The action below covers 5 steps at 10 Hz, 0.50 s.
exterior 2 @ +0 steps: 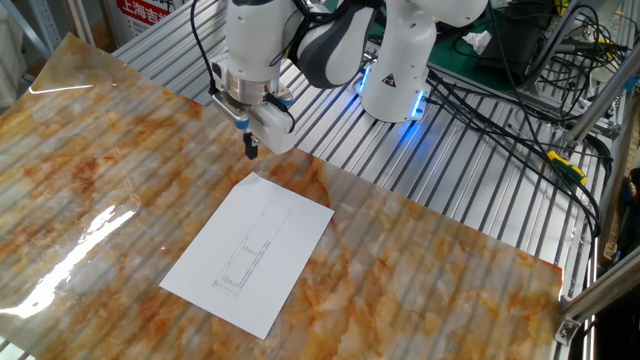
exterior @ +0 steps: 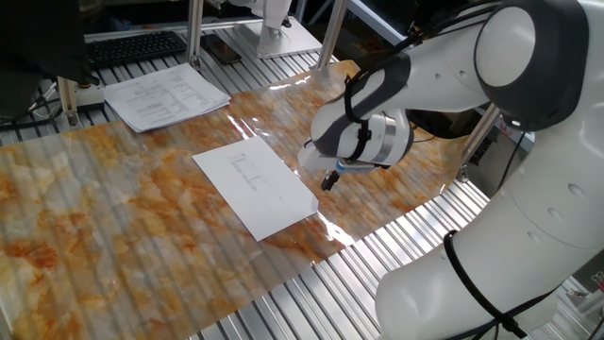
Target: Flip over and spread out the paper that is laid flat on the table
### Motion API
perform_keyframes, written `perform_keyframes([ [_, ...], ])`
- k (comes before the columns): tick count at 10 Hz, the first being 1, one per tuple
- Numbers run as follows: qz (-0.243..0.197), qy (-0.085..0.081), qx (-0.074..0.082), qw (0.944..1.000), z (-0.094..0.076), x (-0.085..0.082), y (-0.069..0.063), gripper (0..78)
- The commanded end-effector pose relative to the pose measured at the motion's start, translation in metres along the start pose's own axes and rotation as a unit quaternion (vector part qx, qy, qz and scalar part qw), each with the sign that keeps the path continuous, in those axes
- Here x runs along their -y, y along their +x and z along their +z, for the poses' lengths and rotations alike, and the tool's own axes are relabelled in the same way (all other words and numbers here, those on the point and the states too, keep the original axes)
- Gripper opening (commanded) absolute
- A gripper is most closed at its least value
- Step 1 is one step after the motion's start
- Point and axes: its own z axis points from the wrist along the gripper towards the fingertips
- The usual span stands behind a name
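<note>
A single white rectangular sheet of paper [exterior 2: 248, 254] lies flat, faint grey printed lines facing up, on the glossy orange-and-grey marbled surface [exterior 2: 430, 270]. Its nearest corner sits just below the hand [exterior 2: 251, 148], not touching it.

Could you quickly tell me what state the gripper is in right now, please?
Gripper: fingertips look together, so apparently shut, holding nothing; it hangs beside the paper, not touching it.
</note>
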Motion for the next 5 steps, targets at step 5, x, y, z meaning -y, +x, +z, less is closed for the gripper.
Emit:
perform_keyframes([
  [5, 0.069, -0.015, -0.032, 0.9970, -0.0007, 0.0002, -0.0011, 0.0],
])
